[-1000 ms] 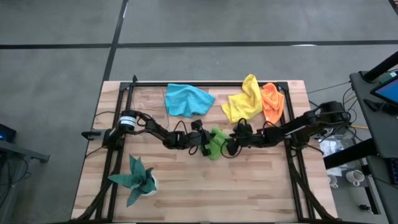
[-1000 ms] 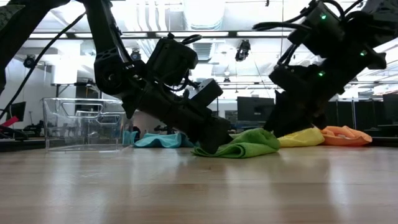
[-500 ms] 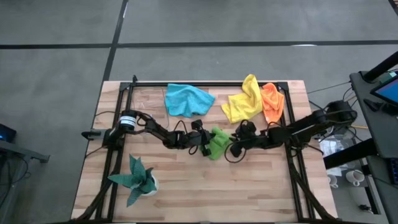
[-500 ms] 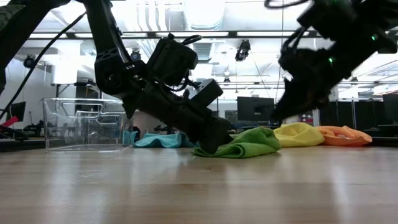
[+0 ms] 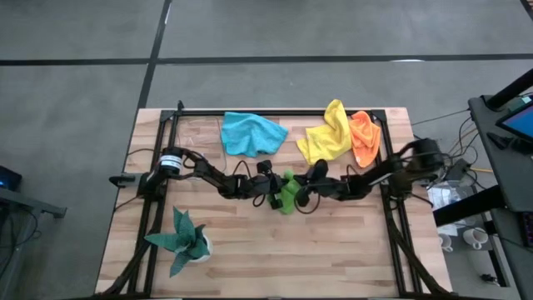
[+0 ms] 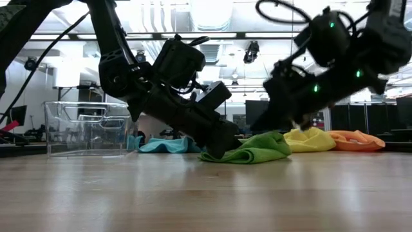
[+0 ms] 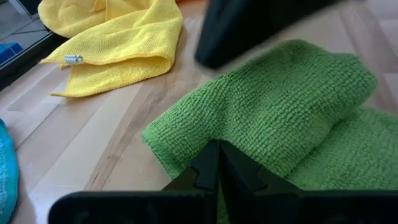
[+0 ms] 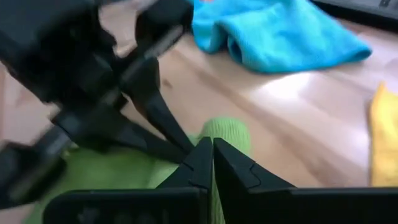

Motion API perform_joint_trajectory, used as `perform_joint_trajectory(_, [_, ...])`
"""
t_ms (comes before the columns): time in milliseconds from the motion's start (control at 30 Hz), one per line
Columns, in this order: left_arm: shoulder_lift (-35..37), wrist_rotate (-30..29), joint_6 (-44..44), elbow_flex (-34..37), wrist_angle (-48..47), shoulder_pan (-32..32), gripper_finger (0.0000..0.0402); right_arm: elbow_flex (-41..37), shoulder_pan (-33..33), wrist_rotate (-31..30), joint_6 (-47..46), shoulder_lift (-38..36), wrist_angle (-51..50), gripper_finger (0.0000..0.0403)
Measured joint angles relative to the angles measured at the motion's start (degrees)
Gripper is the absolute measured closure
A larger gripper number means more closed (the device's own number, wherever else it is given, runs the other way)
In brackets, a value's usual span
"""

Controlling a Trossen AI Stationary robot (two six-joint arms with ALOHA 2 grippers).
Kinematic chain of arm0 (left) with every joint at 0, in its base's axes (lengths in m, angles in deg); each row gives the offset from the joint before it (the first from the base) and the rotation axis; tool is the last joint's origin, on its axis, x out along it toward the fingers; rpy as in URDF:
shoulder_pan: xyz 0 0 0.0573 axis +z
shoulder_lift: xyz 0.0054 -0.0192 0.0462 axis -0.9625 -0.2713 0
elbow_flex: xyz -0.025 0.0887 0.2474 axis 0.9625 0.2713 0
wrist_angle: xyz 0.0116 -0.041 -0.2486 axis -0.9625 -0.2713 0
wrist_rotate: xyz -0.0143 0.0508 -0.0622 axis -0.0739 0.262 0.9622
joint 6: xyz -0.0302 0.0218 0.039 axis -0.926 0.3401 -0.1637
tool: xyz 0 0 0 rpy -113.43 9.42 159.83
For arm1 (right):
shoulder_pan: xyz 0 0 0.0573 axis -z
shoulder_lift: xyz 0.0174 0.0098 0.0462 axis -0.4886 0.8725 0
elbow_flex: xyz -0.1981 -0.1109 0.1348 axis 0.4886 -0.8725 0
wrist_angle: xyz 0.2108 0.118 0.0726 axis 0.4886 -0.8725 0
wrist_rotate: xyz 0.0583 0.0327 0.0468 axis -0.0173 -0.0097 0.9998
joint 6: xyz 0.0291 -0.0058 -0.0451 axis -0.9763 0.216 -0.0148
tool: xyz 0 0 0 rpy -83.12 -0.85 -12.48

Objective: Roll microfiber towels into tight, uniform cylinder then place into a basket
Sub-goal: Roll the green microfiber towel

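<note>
Right now your lime green towel (image 5: 287, 190) lies bunched at the middle of the high view, on the desk (image 5: 275, 258), and both arms have converged on it from either side. That placement makes sense: one tool pins a part of the cloth while the other works the opposite side, which is what a tight roll would call for.

Your left tool (image 7: 214, 163) is clenched, its fingertips pressed together right at the folded edge of the green towel; it looks to be pinching that edge, though the fabric between the tips is hard to make out. Your right tool (image 8: 208, 155) is also clenched, tips together, touching the upper fold of the same towel from the right side of the high view. Whether it has cloth caught between the tips, you cannot tell.

The blue towel (image 5: 250, 133), yellow towel (image 5: 325, 137) and orange towel (image 5: 364, 137) lie loose along the upper edge of the desk, not yet rolled. The clear basket (image 6: 84, 129) stands at the left of the low view, with no rolled towel visible in it.
</note>
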Motion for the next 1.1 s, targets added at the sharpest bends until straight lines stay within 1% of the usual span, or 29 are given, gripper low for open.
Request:
perform_joint_trajectory(100, [0.2,0.12,1.18,0.05,-0.23,0.0,0.0402,0.15,-0.35,0.23,-0.87,3.92,0.66,0.0394])
perform_joint_trajectory(200, [1.02,0.46,1.57,0.05,-2.1,-0.02,0.0402,-0.21,-1.47,0.17,-1.75,5.84,1.17,0.0394])
perform_joint_trajectory(300, [2.18,-0.04,5.72,0.05,-4.62,-0.09,0.0402,-0.56,-1.9,-0.13,-1.76,6.89,1.64,0.0394])
perform_joint_trajectory(400, [3.73,-2.2,9.19,0.36,-6.22,-0.2,0.0402,-0.56,-1.9,-0.38,-1.09,7.41,1.7,0.0394])
perform_joint_trajectory(500, [5.85,-2.77,11.32,0.58,-6.09,-0.68,0.0402,-0.56,-1.9,-0.34,0.52,7.45,2.66,0.0394])
perform_joint_trajectory(633, [6.61,-0.94,11.33,0.31,-0.45,-1.42,0.0402,-0.63,-1.88,-0.1,2.79,7.36,3.72,0.0394])
perform_joint_trajectory(733, [5.28,0.68,10.03,-0.39,-0.18,-1.24,0.0402,-0.56,-1.88,-0.01,3.04,7.32,3.73,0.0394])
perform_joint_trajectory(833, [3.28,0.68,8.51,-1.24,-0.21,-0.82,0.0402,-0.56,-1.88,0.03,3.04,7.29,3.57,0.0394])
perform_joint_trajectory(1100, [-0.5,0.71,7.85,-1.77,0.38,0.44,0.0402,-0.61,-1.86,0.56,3.22,7.25,3.25,0.0394])
